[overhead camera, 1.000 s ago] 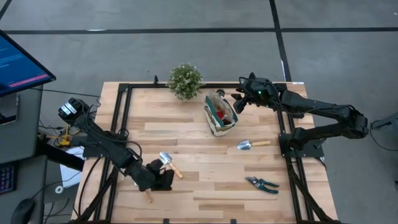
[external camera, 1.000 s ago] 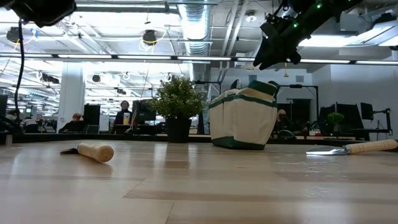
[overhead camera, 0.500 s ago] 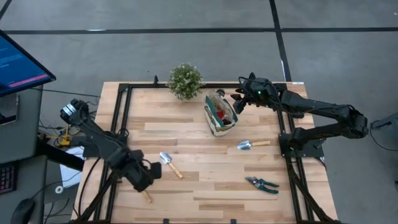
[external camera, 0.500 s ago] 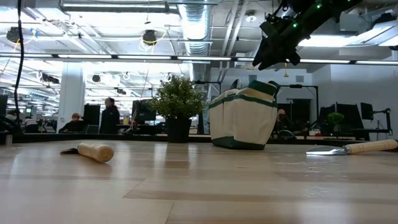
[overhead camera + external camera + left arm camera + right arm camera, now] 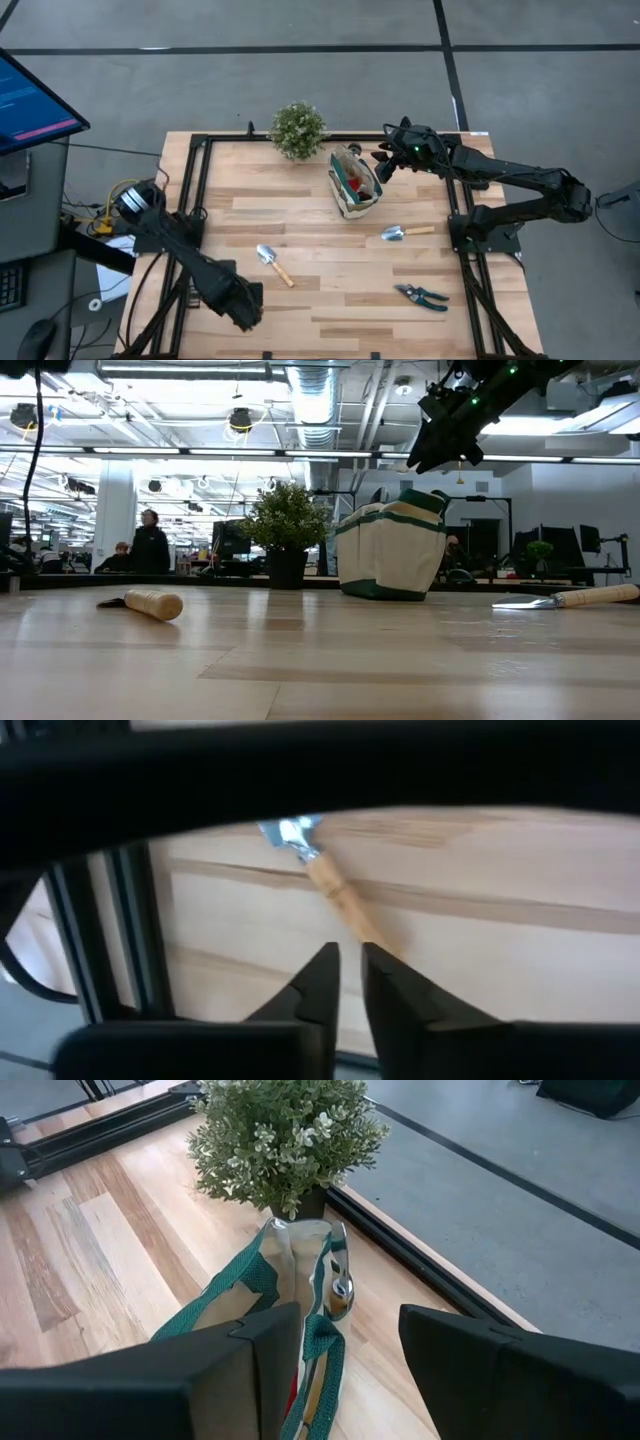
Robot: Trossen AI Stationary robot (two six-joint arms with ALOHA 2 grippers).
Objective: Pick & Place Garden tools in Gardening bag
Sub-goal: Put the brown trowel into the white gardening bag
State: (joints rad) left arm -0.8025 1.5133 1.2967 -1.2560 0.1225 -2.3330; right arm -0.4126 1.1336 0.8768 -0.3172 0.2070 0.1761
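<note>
The gardening bag (image 5: pixel 355 185) stands at the table's far middle, a red glove (image 5: pixel 351 183) and a trowel's blade (image 5: pixel 340 1286) showing inside it. My right gripper (image 5: pixel 384 161) hangs open just above the bag's far right end (image 5: pixel 422 500); the bag's teal strap (image 5: pixel 322 1342) lies between its fingers. One trowel (image 5: pixel 405 232) and the teal shears (image 5: pixel 421 296) lie flat at the right. Another trowel (image 5: pixel 274 264) lies at the near left. My left gripper (image 5: pixel 246 306) points down above the table near that trowel (image 5: pixel 335 890), its fingers a narrow gap apart.
A bushy potted plant (image 5: pixel 298 128) stands at the far edge, left of the bag. A black frame rail (image 5: pixel 195 200) runs round the table's edge. A monitor (image 5: pixel 30 100) stands off the table's left. Bare wood lies in the middle.
My left gripper has drawn back from beside the near-left trowel toward the table's left edge and has tipped over, so that it now points straight down. The trowel has stayed where it lay.
</note>
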